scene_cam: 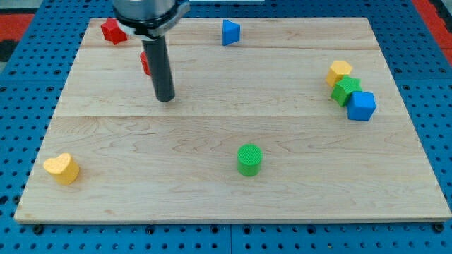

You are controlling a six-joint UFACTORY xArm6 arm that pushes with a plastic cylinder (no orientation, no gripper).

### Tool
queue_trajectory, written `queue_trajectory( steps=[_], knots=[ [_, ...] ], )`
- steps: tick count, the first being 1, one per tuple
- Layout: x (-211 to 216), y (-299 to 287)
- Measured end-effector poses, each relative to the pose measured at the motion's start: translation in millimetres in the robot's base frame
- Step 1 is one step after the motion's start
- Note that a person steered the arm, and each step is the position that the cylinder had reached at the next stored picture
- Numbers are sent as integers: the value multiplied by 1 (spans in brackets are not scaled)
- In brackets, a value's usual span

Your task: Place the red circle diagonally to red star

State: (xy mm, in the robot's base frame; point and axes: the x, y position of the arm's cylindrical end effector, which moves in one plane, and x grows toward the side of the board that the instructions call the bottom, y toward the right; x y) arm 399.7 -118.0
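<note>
The red star [111,31] lies at the board's top left corner. The red circle [144,63] is mostly hidden behind the rod; only its left edge shows, below and to the right of the star. My tip [165,98] rests on the board just below and right of the red circle.
A blue triangle [230,32] sits at the top middle. A yellow block [339,71], a green block [346,91] and a blue cube [361,106] cluster at the right. A green cylinder [249,159] stands lower middle. A yellow heart [61,168] lies bottom left. The wooden board [282,197] is edged by blue pegboard.
</note>
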Motion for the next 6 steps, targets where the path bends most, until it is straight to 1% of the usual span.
queue_trajectory(
  steps=[1,2,3,4,5,6],
  knots=[
    [-32,-17],
    [-46,-17],
    [-52,-20],
    [-53,-48],
    [-55,-59],
    [-56,-59]
  ],
)
